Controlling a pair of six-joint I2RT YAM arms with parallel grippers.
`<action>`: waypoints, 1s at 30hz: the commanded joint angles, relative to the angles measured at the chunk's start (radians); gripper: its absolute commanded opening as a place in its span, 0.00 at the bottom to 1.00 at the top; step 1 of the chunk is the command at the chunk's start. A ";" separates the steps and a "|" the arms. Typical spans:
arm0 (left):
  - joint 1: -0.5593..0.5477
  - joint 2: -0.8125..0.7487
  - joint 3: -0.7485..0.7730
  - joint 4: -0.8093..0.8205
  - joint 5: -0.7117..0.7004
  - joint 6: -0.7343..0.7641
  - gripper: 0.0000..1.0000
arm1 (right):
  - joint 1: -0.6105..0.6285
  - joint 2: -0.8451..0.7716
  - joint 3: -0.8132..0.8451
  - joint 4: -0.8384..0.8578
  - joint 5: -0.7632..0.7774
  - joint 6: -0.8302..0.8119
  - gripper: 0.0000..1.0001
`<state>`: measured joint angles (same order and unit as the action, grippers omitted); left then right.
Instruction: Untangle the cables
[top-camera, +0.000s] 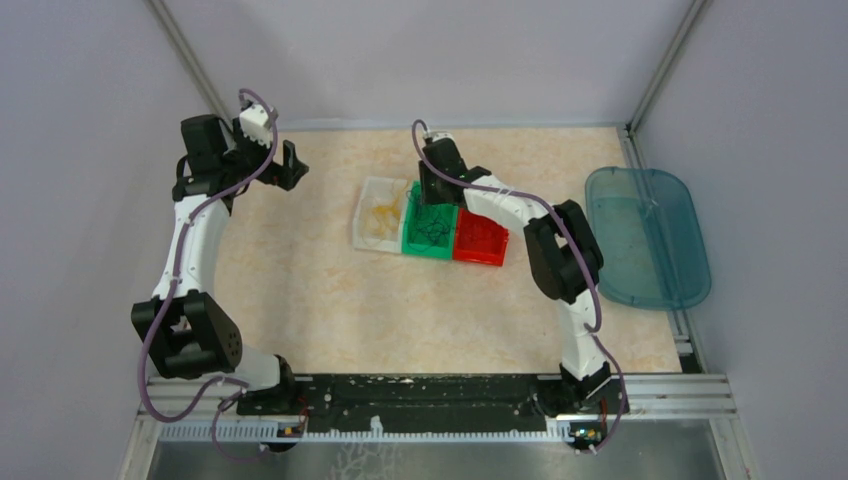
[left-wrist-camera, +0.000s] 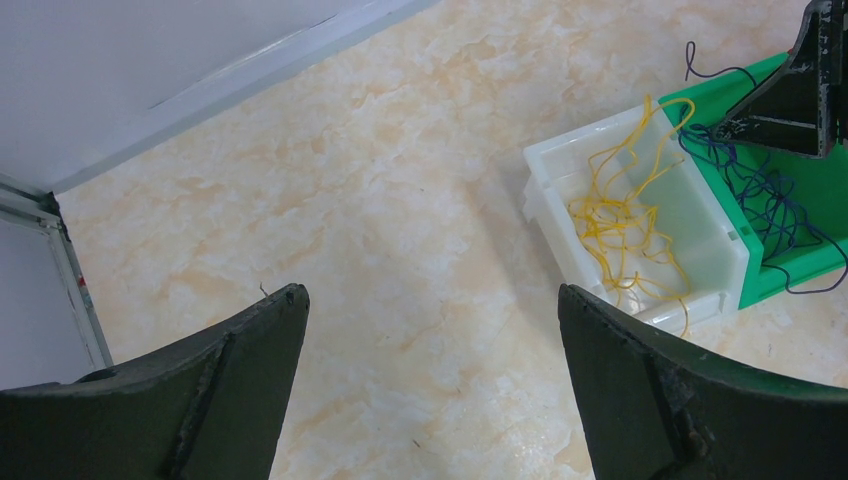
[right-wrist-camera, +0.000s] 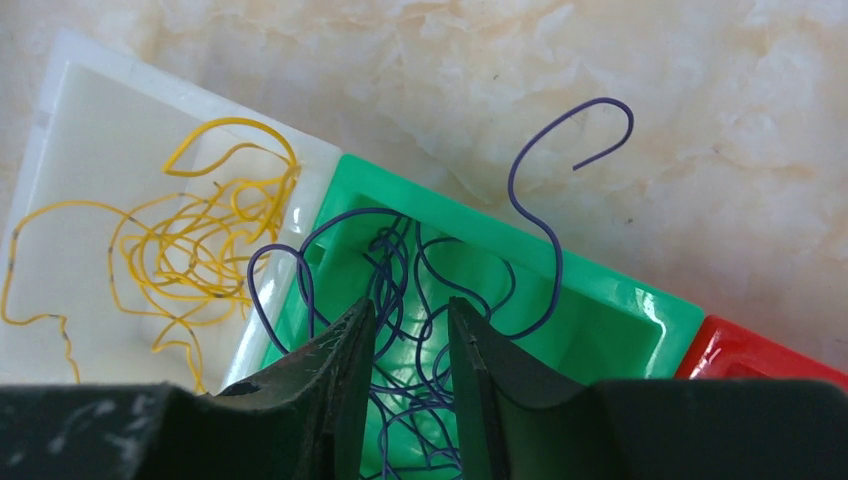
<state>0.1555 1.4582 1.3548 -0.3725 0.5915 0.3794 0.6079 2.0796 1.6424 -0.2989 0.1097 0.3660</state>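
Observation:
Yellow cables lie tangled in a white bin. Dark purple cables fill the green bin beside it, with one end curling up over the far rim. My right gripper hangs over the green bin, its jaws a narrow gap apart and the purple tangle showing between them. In the left wrist view the yellow cables and purple cables lie to the right. My left gripper is wide open over bare table, well left of the bins.
A red bin adjoins the green bin on the right; I cannot make out what is in it. A teal translucent tray lies at the table's right edge. Walls close in the back and both sides.

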 joint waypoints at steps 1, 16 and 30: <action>0.013 -0.028 -0.015 0.033 0.012 0.004 0.99 | 0.012 0.008 0.000 0.063 0.050 0.006 0.31; 0.034 -0.035 -0.031 0.049 0.023 0.009 0.99 | 0.087 0.086 -0.056 0.051 0.144 0.009 0.09; 0.051 -0.052 -0.027 0.036 0.037 0.030 0.99 | 0.078 -0.212 -0.041 -0.047 0.065 -0.025 0.40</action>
<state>0.1947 1.4471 1.3193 -0.3508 0.5999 0.3981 0.6899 2.0315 1.5520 -0.3328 0.2070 0.3553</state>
